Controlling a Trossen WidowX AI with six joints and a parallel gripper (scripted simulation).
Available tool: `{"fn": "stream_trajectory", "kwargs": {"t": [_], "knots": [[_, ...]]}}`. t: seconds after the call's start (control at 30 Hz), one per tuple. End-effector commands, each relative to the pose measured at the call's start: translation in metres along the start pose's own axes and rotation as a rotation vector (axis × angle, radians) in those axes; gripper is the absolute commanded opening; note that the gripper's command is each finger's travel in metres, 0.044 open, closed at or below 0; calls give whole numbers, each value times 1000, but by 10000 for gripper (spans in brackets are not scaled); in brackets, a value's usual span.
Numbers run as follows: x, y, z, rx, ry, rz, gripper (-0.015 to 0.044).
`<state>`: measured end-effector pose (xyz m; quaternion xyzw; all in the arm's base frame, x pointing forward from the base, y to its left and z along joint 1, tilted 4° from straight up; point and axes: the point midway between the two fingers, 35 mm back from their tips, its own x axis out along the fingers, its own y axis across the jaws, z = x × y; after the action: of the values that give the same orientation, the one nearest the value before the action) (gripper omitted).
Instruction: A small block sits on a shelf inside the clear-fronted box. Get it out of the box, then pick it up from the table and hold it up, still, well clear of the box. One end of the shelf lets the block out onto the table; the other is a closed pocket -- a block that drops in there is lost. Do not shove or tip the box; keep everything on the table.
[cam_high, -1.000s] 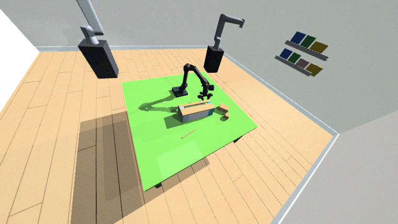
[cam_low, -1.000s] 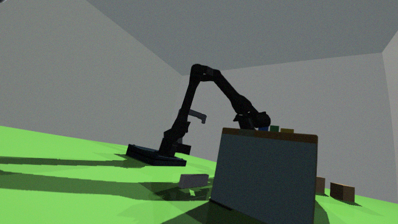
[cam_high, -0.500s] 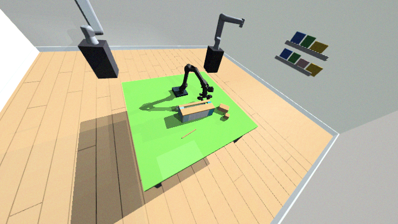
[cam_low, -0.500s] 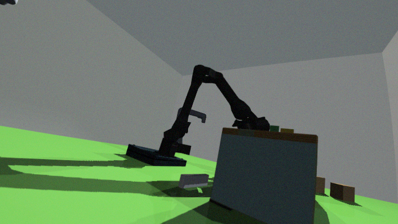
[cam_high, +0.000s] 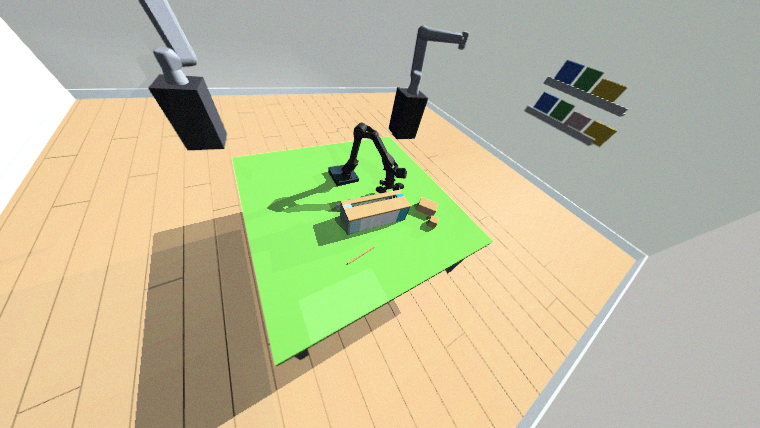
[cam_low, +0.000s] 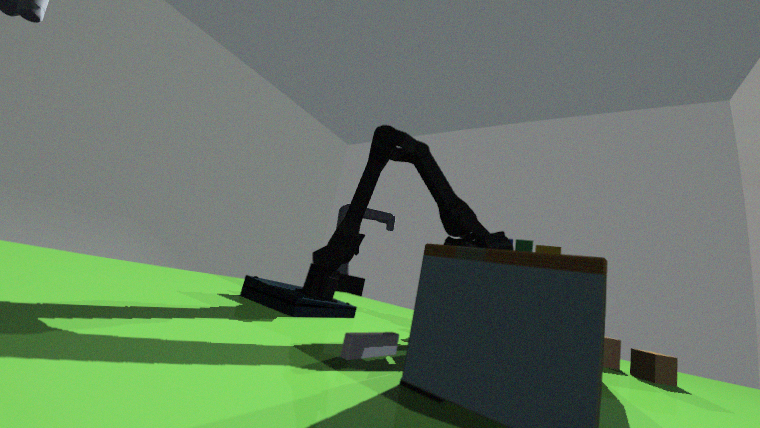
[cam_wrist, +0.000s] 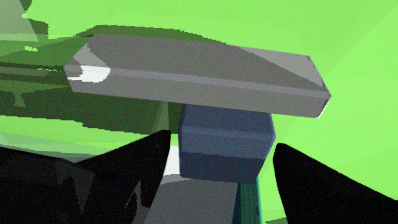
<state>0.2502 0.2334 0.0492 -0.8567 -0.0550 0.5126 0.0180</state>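
The small blue block (cam_wrist: 227, 142) is outside the box, low at the table, close against a long grey bar (cam_wrist: 200, 65) (cam_low: 369, 346). My gripper (cam_wrist: 223, 145) (cam_high: 389, 188) is open and points down behind the box; its fingertips stand either side of the block's place in the wrist view, with gaps on both sides. Whether the tips are down at the block's height is hard to tell. The box (cam_high: 380, 207) (cam_low: 505, 329) stands upright with a wooden top; its teal end edge (cam_wrist: 250, 200) shows just below the block in the wrist view. In the exterior view the box hides the fingers and block.
A larger wooden block (cam_high: 427, 206) and a smaller wooden block (cam_high: 432, 221) lie beyond the box's right end. A thin orange stick (cam_high: 360, 255) lies in front of the box on the green table (cam_high: 297, 297). The grey bar borders the block's far side.
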Motion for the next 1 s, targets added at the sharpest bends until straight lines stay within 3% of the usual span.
{"fn": "stream_trajectory", "kwargs": {"t": [0.0,0.1,0.2,0.3,0.53,0.97], "knots": [[3,3,4,-2,-7,11,180],[3,3,4,-2,-7,11,101],[3,3,4,-2,-7,11,81],[-5,1,-2,-2,-6,10,3],[-51,0,-23,-1,-2,4,0],[-84,15,-28,-129,-11,-62,0]]}}
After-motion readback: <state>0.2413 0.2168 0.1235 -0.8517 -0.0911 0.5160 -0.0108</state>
